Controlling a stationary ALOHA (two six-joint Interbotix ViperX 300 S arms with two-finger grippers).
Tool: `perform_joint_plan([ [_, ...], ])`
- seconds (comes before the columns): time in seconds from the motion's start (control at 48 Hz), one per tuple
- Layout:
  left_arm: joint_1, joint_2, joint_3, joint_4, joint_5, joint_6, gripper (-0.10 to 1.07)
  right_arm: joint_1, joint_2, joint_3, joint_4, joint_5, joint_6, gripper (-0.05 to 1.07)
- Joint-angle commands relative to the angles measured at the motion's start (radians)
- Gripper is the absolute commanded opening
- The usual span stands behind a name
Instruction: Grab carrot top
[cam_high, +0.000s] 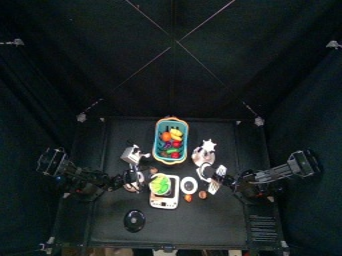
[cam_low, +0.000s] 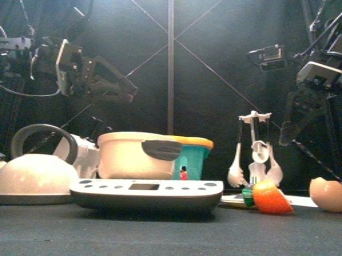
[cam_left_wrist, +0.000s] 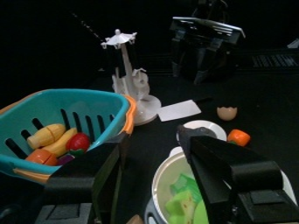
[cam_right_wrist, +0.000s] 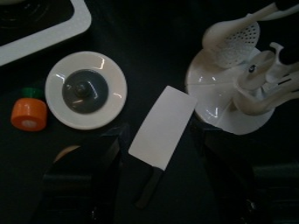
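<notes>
Right tool (cam_right_wrist: 149, 188) hangs open above cleaver (cam_right_wrist: 156, 133); carrot top (cam_right_wrist: 28, 115) apart.

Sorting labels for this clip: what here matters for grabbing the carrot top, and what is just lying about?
Job: carrot top; right end effector.
Lying about: cleaver; utensil rack; basket; kettle; eggshell.

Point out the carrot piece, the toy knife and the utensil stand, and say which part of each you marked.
carrot piece (cam_right_wrist: 28, 114), right wrist view, on its orange side.
toy knife (cam_right_wrist: 158, 127), right wrist view, on the middle of its white blade.
utensil stand (cam_left_wrist: 138, 107), left wrist view, on its round white base.
</notes>
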Motion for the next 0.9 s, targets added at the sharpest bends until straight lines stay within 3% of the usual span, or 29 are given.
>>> perform_joint_plan([
  [0.0,0.003,-0.011,-0.002,-0.008,-0.008,-0.002,0.86,-0.002,0.006,-0.048,-0.006,0.04,0.0,0.9],
  [0.417,0.009,-0.086,0.02,-0.009,-0.011,0.002,0.86,0.041,0.184,-0.13,-0.005,0.305,0.003,0.92],
  [0.875,0.003,-0.201,0.118,-0.052,-0.002,-0.003,0.86,0.083,0.356,-0.186,0.011,0.367,0.003,0.94],
])
